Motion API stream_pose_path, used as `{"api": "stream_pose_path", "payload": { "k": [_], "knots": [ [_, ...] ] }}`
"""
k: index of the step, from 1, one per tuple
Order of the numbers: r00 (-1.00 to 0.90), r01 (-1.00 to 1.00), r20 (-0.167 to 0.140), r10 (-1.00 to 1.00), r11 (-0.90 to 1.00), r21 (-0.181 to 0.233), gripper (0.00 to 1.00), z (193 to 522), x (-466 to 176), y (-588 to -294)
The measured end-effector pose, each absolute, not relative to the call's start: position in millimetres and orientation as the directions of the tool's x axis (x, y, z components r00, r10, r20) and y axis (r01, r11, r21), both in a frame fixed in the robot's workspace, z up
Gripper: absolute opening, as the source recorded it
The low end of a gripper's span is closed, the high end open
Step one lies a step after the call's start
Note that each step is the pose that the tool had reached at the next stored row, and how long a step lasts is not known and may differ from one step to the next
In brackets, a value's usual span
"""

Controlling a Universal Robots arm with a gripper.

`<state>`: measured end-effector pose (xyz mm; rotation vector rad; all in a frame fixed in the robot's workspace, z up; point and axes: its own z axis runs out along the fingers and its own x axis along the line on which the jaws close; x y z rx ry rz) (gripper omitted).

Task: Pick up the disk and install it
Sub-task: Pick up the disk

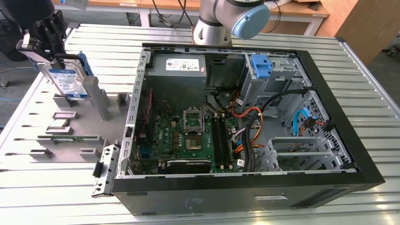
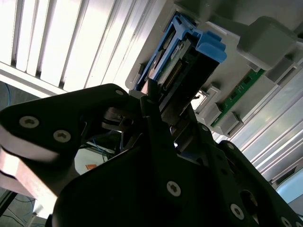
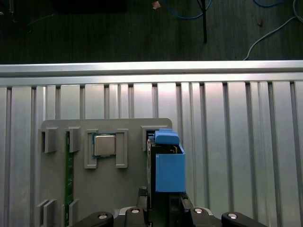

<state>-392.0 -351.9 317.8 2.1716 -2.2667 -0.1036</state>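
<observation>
The disk point(image 1: 67, 82), a silver drive with a white-and-blue label in a blue bracket, stands on edge at the far end of the grey fixture plate point(image 1: 87, 136), at the exterior view's left. My gripper point(image 1: 55, 60) comes down on its upper edge and is shut on the disk. In the second wrist view the black fingers point(image 2: 150, 101) clamp the disk point(image 2: 182, 54) from both sides. The first wrist view looks down on the disk's blue bracket point(image 3: 169, 170), just ahead of my gripper point(image 3: 158, 205). The disk has not left its slot.
The open computer case point(image 1: 250, 187) fills the middle of the slatted metal table, with a blue bracket point(image 1: 259, 65) in its drive bay. The fixture plate also carries a green circuit strip point(image 3: 69, 175) and a square chip point(image 3: 104, 145). The arm's base point(image 1: 216, 26) stands behind the case.
</observation>
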Motion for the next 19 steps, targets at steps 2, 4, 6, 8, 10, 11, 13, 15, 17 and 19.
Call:
{"api": "stream_pose_path", "payload": {
  "k": [2, 4, 6, 8, 10, 11, 13, 15, 17, 19],
  "knots": [
    [-0.044, -0.998, -0.045, -0.998, 0.042, 0.048, 0.35, 317.8, -392.0, -351.8],
    [-0.044, -0.998, -0.045, -0.998, 0.042, 0.048, 0.35, 318.4, -392.0, -351.8],
    [-0.044, -0.998, -0.045, -0.998, 0.042, 0.048, 0.35, 318.6, -392.0, -351.8],
    [-0.044, -0.998, -0.045, -0.998, 0.042, 0.048, 0.35, 319.3, -392.0, -351.8],
    [-0.044, -0.998, -0.045, -0.998, 0.042, 0.048, 0.35, 320.1, -392.0, -351.8],
    [-0.044, -0.998, -0.045, -0.998, 0.042, 0.048, 0.35, 320.4, -392.0, -351.8],
    [-0.044, -0.998, -0.045, -0.998, 0.042, 0.048, 0.35, 320.9, -392.0, -351.8],
    [-0.044, -0.998, -0.045, -0.998, 0.042, 0.048, 0.35, 321.7, -392.0, -351.8],
    [-0.044, -0.998, -0.045, -0.998, 0.042, 0.048, 0.35, 322.3, -392.0, -351.8],
    [-0.044, -0.998, -0.045, -0.998, 0.042, 0.048, 0.35, 322.6, -392.0, -351.8]
  ]
}}
